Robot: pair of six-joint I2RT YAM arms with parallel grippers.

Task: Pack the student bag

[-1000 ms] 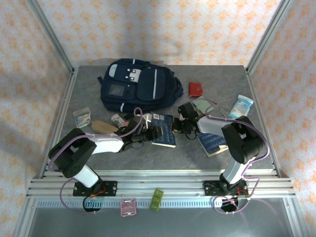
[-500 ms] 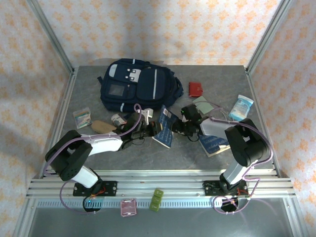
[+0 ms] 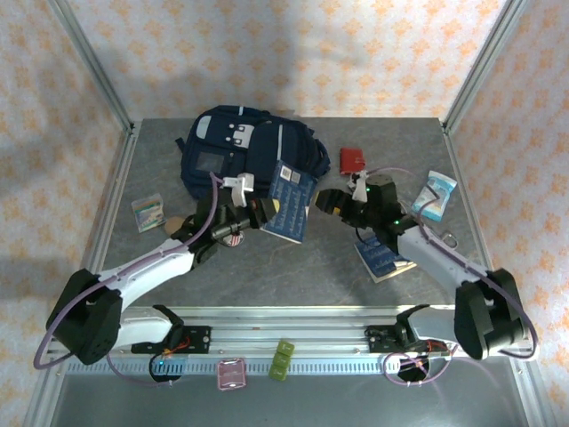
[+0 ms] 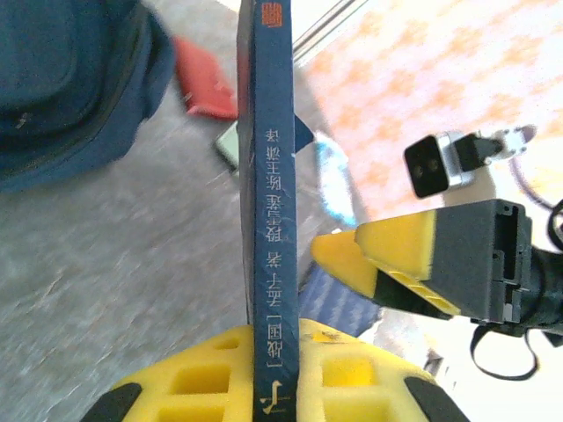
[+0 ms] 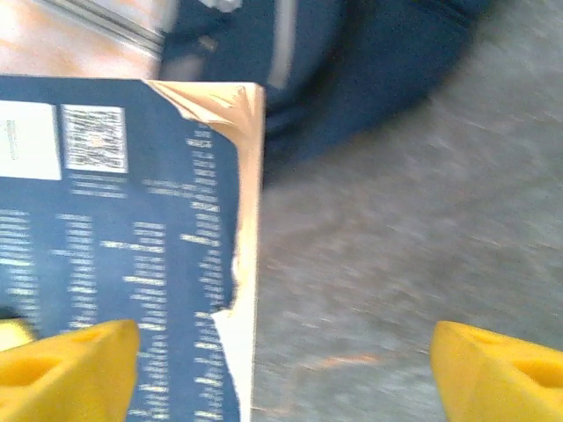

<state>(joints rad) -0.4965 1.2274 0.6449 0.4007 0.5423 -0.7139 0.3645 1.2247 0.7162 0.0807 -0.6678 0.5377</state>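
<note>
Student bag (image 3: 244, 160) is pictured lying flat at the far middle of the table (image 3: 293, 267), with its far side close to the table's back edge. Its near right corner is covered in the overhead view by a blue book (image 3: 292, 200), which is held up on edge just in front of it. The book is clamped at its lower end between the yellow pads (image 4: 347, 374) of the left gripper (image 3: 267, 213), and its far end is cut off at the top of the left wrist view. The right gripper (image 3: 324, 201), just beside the book and to the right of the bag, is spread wide and nothing is held in it. In the right wrist view the bag is blurred beyond the book's torn corner. A second book (image 3: 384, 256), nearer and to the bag's right, is partly hidden under the right arm. A red wallet (image 3: 353, 160) is seen just right of the bag, and a pale packet (image 3: 433, 191) farther right. Bare grey tabletop is left on the near side of the bag, between the two arms.
</note>
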